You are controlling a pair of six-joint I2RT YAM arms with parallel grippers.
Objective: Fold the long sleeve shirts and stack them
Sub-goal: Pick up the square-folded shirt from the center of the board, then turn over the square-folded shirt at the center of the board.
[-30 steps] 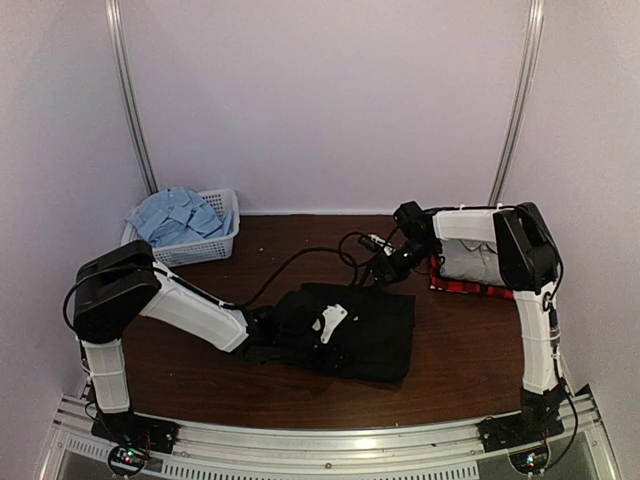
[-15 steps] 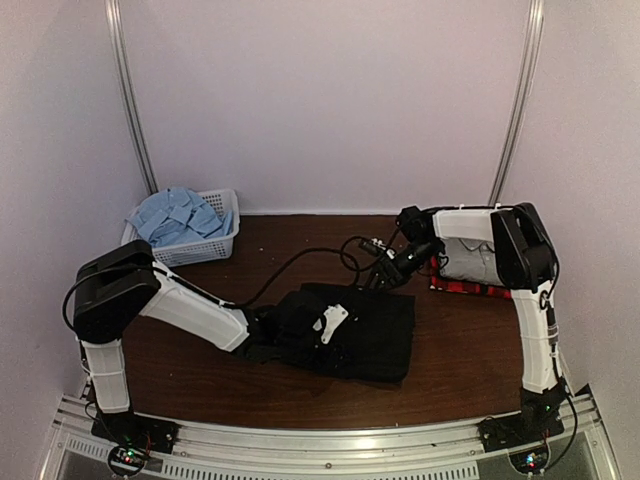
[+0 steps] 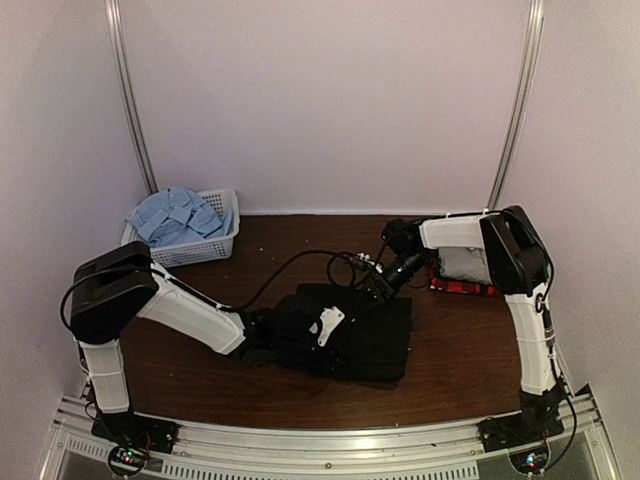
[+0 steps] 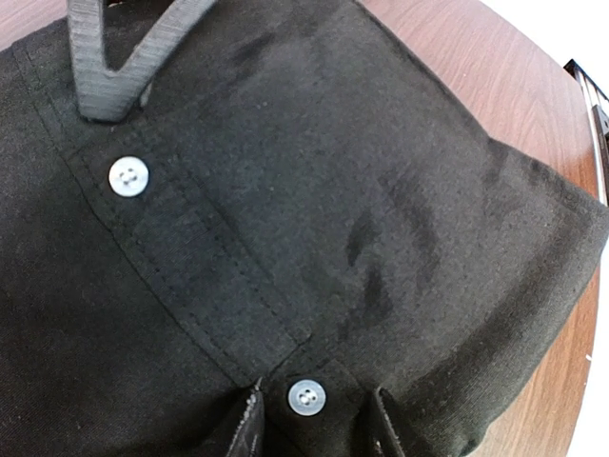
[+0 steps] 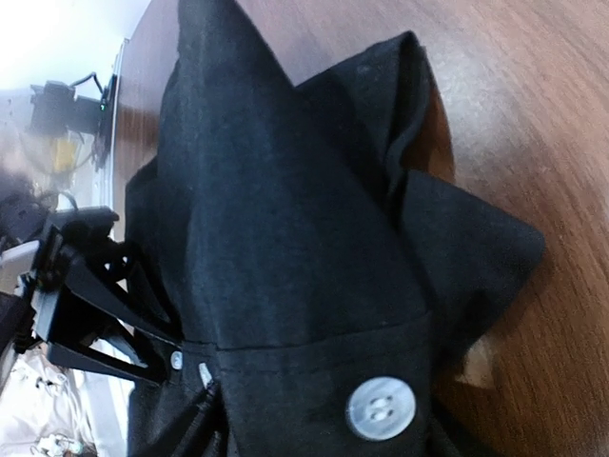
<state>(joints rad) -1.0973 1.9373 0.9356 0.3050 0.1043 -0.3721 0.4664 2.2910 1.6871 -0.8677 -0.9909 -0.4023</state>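
Plain black button-up shirt (image 3: 375, 335): folded mid-counter (image 3: 470, 345), open wood along its right and near edges. Left claw (image 3: 324, 328) rests on it. Right claw (image 3: 373, 284) has dropped onto its far edge. I cannot tell either grip.

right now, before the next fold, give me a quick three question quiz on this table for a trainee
1. True or false: the light blue shirt lies in the white basket.
2. What lies on the red plaid shirt? A) a grey shirt B) a yellow towel C) the basket
3. Name the shirt that both the left gripper and the right gripper are working on.

Key
1. True.
2. A.
3. The black shirt in the middle of the table.
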